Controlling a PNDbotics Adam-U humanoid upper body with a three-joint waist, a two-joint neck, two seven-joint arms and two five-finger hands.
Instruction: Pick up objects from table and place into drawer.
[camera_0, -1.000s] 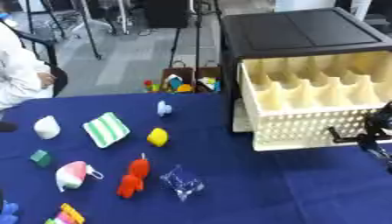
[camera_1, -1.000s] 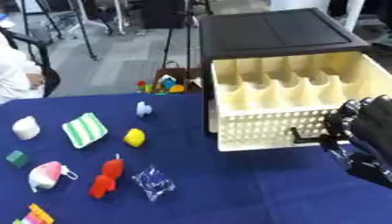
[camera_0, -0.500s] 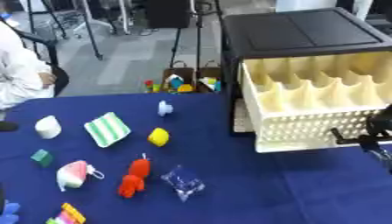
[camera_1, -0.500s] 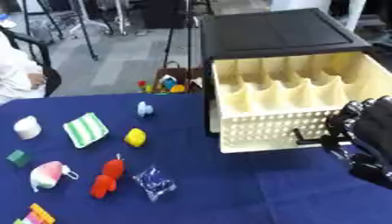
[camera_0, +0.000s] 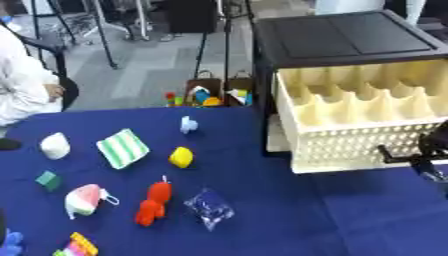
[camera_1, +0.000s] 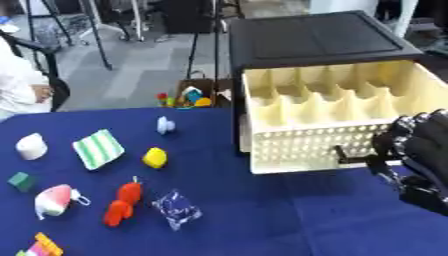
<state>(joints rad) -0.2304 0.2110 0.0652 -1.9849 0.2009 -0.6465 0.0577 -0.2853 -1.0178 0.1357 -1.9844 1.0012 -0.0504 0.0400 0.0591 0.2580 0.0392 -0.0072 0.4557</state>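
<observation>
Lying nearest on blue table (camera_1: 262, 220): multicoloured block (camera_1: 39, 246) at lower left, clear blue packet (camera_1: 176, 208), red plush figure (camera_1: 122, 202), pink-white item (camera_1: 54, 200), green cube (camera_1: 19, 180). Farther back: yellow piece (camera_1: 155, 157), striped green cloth (camera_1: 97, 148), white lump (camera_1: 31, 146), small pale blue item (camera_1: 165, 125). At right edge, right hand (camera_1: 420, 157), fingers curled round black handle (camera_1: 357, 161) on front of cream drawer (camera_1: 337, 120). Drawer pulled out of black cabinet (camera_1: 315, 42), compartments showing. Left hand barely in view.

One cream drawer (camera_1: 332, 125) stands open at 3 o'clock. Two robot hands show. One red plush (camera_0: 154, 202), one yellow lump (camera_0: 181, 157), one striped cloth (camera_0: 122, 148).
</observation>
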